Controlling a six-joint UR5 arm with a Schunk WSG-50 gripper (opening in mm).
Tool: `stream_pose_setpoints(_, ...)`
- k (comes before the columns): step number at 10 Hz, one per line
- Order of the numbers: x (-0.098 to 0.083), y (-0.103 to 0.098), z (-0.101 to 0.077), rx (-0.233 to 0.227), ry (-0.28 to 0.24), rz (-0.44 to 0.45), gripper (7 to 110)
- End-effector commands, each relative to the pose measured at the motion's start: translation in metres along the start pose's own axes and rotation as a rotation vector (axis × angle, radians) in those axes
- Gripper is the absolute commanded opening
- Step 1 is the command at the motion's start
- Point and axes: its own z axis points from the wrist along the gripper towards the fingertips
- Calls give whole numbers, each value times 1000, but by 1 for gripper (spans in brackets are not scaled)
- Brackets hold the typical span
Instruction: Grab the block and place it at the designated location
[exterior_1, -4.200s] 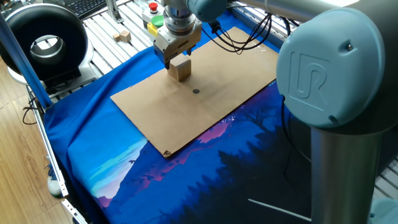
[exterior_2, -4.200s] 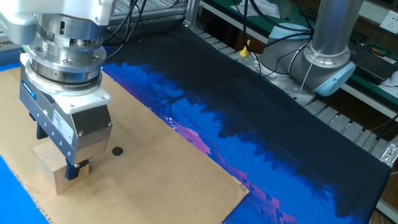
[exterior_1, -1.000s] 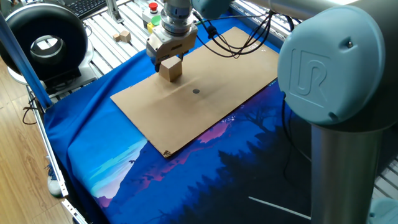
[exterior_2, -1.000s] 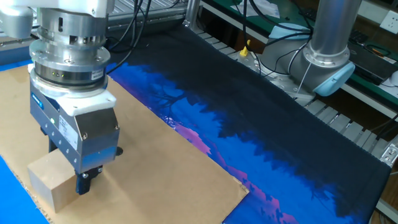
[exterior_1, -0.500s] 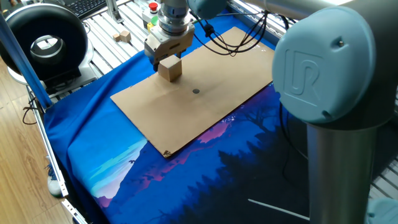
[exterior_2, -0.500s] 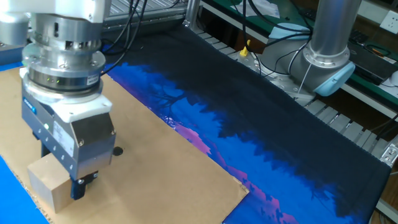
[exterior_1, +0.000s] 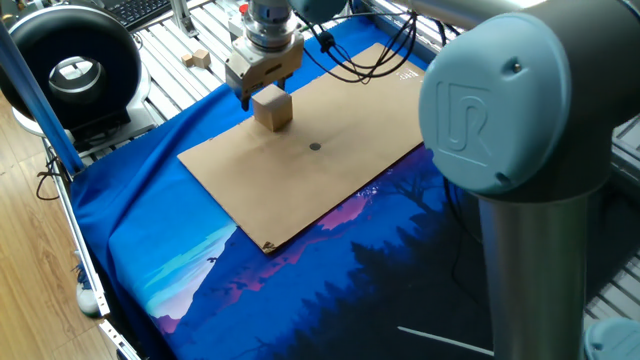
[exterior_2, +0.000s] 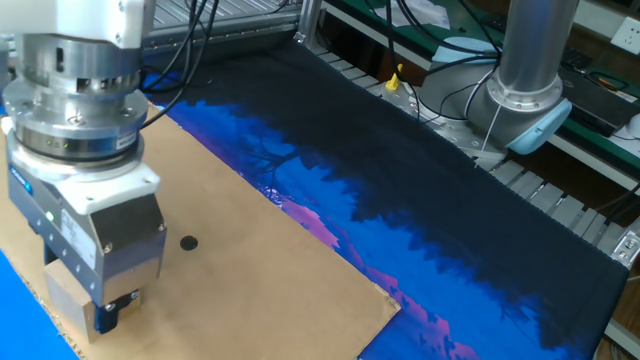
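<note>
The block is a light-tan wooden cube standing on the brown cardboard sheet, near its far left edge. My gripper is down at the block's level with the jaws open, one finger on the block's left side. In the other fixed view the gripper covers most of the block, with a dark fingertip in front of it. The designated location, a small dark dot, lies on the cardboard right of the block, bare; it also shows in the other fixed view.
A smaller pale cube sits on the metal rails at the back left, next to a black ring-shaped device. A blue printed cloth lies under the cardboard. The arm's large grey joint fills the right side.
The gripper has slid a little to the left with the block. The block has shifted a little to the left on the cardboard over the last second.
</note>
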Motion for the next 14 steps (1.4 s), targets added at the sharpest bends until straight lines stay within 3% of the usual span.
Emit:
stream_pose_setpoints(1,-7,0,3,8,-2,9,7)
stream_pose_setpoints(2,-6,1,3,5,0,1,7)
stream_pose_setpoints(4,-10,23,3,-83,-15,-37,7)
stream_pose_setpoints(5,-9,25,3,-90,-12,-53,88)
stream_pose_setpoints(6,-8,26,4,-92,-6,-59,88)
stream_pose_setpoints(7,-8,24,4,-85,-6,-68,107)
stream_pose_setpoints(10,-8,17,6,-64,-1,-75,107)
stream_pose_setpoints(11,-8,8,7,-29,1,-80,22)
stream_pose_setpoints(14,-6,-3,8,13,12,-69,22)
